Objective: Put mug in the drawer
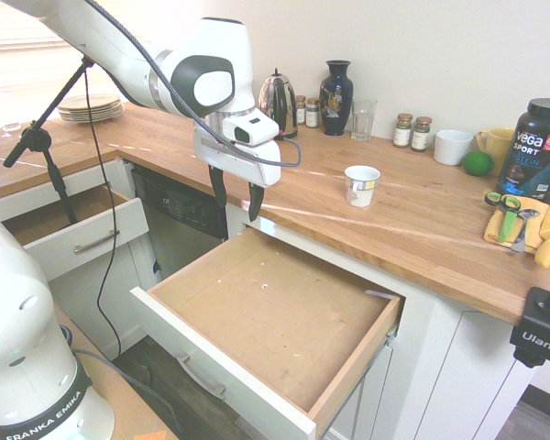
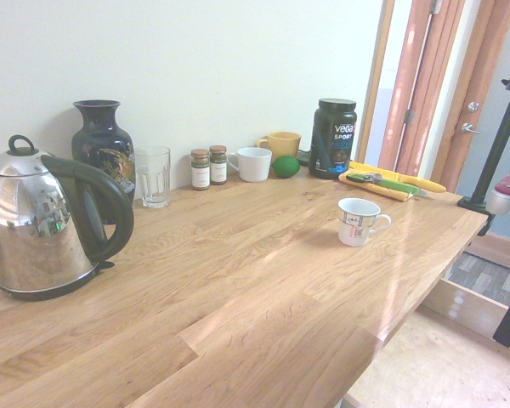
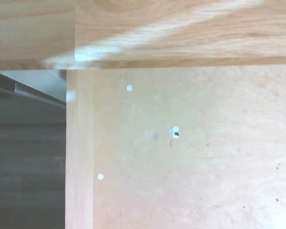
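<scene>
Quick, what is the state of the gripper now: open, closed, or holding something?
Gripper: open and empty, pointing down over the back corner of the drawer. The mug stands on the counter, untouched.

The mug (image 1: 361,184), small, white and tapered with faint grey print on its side, stood upright on the wooden counter, well apart from the far wall. The drawer (image 1: 284,312), wide with a bare light-brown bottom and white front, was pulled open below the counter's near edge.
</scene>
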Robot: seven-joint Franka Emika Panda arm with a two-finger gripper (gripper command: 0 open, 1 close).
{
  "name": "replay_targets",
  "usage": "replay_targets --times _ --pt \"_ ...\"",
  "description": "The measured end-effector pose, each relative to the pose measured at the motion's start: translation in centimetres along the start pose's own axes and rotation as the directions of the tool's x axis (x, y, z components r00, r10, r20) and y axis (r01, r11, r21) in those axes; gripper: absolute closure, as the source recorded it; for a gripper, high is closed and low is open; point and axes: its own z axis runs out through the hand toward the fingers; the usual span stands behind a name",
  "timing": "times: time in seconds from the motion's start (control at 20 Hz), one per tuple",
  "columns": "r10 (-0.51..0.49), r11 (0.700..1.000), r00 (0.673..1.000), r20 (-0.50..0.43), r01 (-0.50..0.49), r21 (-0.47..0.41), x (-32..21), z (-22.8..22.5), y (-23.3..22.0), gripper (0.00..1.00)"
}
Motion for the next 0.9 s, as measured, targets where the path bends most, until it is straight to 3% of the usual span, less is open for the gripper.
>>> replay_targets --times 0.45,0.9 --pt "-0.036 0.999 0.999 -0.039 0.035 -0.031 2.1 -1.0 -2.5 0.0" --pt "0.008 0.999 0.999 -0.049 -0.01 -0.04 9.5 -4.6 -5.6 0.0"
